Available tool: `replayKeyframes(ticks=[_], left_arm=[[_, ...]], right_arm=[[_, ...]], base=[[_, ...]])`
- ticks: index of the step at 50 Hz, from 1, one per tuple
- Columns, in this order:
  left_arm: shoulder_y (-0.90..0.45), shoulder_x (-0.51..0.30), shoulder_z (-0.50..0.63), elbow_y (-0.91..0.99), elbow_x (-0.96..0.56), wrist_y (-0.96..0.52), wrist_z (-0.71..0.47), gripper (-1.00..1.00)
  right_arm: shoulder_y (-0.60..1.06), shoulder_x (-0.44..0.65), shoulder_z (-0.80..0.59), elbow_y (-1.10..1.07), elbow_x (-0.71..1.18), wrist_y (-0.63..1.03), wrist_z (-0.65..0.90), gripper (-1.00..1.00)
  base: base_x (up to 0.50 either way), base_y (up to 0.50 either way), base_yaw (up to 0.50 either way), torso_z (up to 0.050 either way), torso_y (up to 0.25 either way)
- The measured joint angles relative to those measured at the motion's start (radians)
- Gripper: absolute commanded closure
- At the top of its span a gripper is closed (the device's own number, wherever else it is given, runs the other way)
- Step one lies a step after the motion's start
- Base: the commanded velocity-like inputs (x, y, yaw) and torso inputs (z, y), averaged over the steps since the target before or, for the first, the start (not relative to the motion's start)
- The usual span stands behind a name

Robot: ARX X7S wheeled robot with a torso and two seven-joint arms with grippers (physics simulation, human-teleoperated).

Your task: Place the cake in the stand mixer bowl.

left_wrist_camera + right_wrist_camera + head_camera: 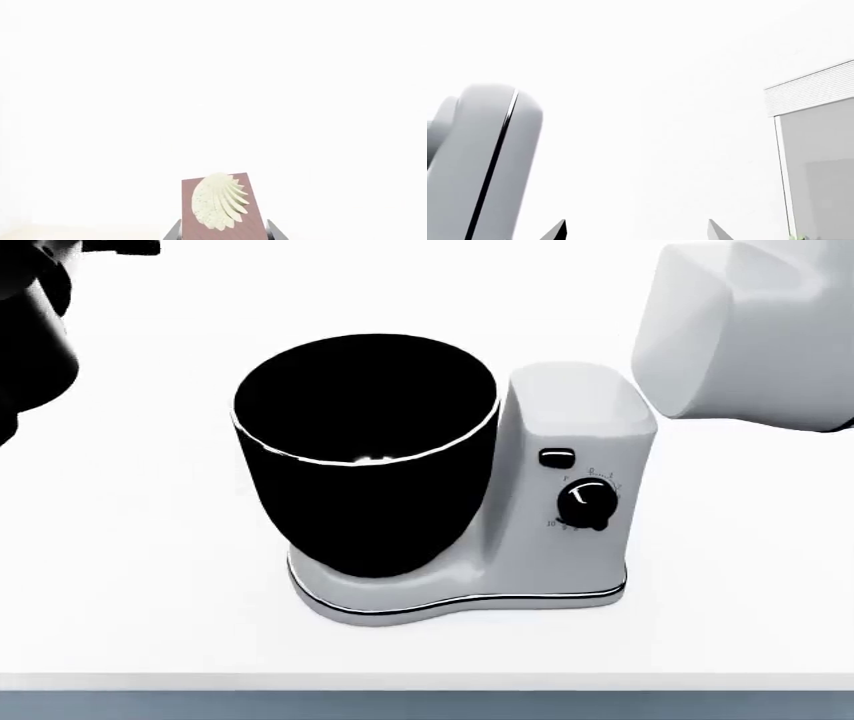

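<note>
The large glossy black stand mixer bowl (367, 445) sat in the white mixer body with black dial (574, 490) on the white counter (134, 620), near its front edge, with open counter left of it. Only the left wrist view showed the small red-and-white cake slice with cream swirl (219, 202), clamped between the left gripper (222, 232) jaws. The right gripper (637, 231) jaws stood apart, empty.
</note>
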Motion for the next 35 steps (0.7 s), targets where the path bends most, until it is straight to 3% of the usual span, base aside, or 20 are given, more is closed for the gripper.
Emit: replayKeyframes(ticks=[15, 35], left_arm=[[-0.023, -0.022, 0.023, 0.122, -0.165, -0.039, 0.204, 1.0], [0.014, -0.042, 0.069, 0.251, -0.277, -0.043, 0.366, 1.0]], right_arm=[[0.035, -0.014, -0.034, -0.003, 0.005, 0.011, -0.002, -1.0], [0.089, -0.032, -0.09, -0.01, 0.014, 0.032, 0.007, -1.0]], base=[[0.0, 0.0, 0.0, 0.0, 0.001], [0.0, 0.0, 0.0, 0.0, 0.001]])
